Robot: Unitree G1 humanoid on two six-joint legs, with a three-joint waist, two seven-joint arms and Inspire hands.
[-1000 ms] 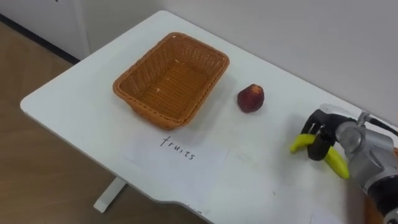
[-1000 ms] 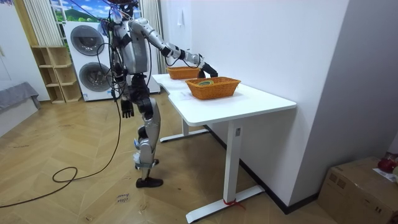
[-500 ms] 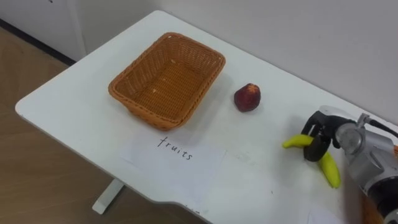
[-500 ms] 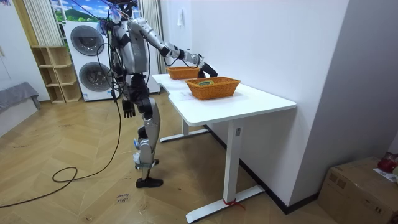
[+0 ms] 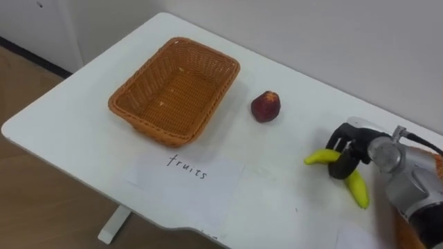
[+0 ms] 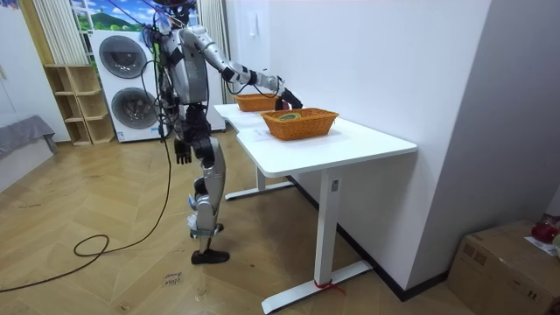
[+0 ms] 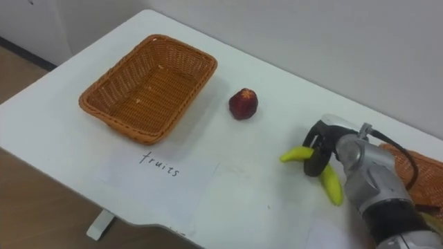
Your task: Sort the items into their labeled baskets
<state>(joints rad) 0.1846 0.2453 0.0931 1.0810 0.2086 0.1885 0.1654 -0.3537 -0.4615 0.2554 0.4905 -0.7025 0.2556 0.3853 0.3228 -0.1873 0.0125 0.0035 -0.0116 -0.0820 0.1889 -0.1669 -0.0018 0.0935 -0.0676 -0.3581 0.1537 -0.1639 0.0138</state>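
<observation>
Right robot hand (image 5: 346, 155) is at the right side of the frame, fingers curled round the middle of the banana (image 5: 317, 158); one yellow end pokes out toward the left, the other points to the lower right; honestly can't tell if the banana touches the counter (image 5: 69, 131) or hangs just above it.

Wicker basket (image 5: 149, 128) sits in the upper left of the frame, standing at an angle to the counter edge; nothing in it that I can see; the banana is well apart from it, over on the right.

Red fruit (image 5: 265, 107) lies on the counter between the basket and the banana, just right of the basket's far corner, touching neither.

White paper (image 5: 183, 183) with some handwriting lies flat in the lower middle, right in front of the basket's near edge.

Second basket (image 7: 426, 173) peeks in at the right edge, behind the forearm; can't make out what's inside from the eye views.

In the room view the robot stands upright at the counter's end on the room view's left, right arm stretched out over the counter near the two baskets; left robot hand (image 6: 182, 156) hangs by its hip, too small there to read; washing machines (image 6: 122, 87) are stacked behind it in the upper left.
</observation>
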